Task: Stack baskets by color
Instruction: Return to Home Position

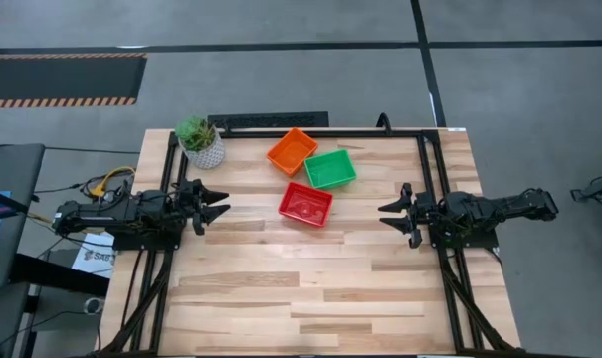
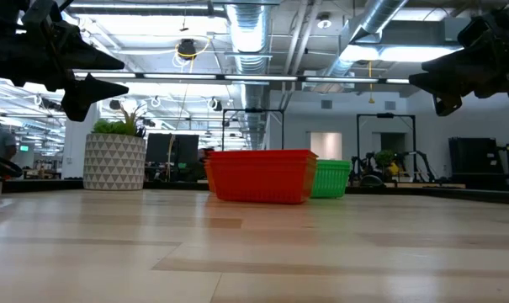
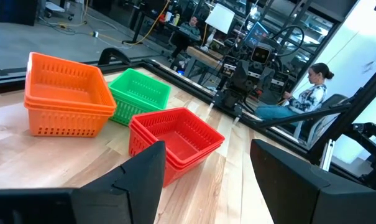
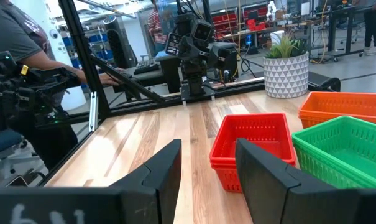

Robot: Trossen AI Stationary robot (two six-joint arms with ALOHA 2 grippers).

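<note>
Overhead and wrist views, both arms drawn back to opposite sides of the table (image 1: 310,288). I read the left gripper (image 1: 219,207) at the left edge, pointing right toward the middle; its jaws stand clearly parted with bare wood showing between them, and they hold nothing. The right gripper (image 1: 388,214) sits at the right edge, pointing left, with its jaws likewise spread and empty. In the low view both grippers hang well above the tabletop. The baskets are gathered in three single-colour groups at the far middle of the table, between the two arms and well apart from each. The orange stack (image 1: 293,150) lies farthest back and to the left; the green stack (image 1: 330,169) sits just beside it on the right; the red stack (image 1: 305,204) is nearest, just in front of the green. Nested rims show on the orange and red groups in the left wrist view; I cannot count the green ones. A potted plant (image 1: 199,141) stands at the far left corner, left of the orange stack.
</note>
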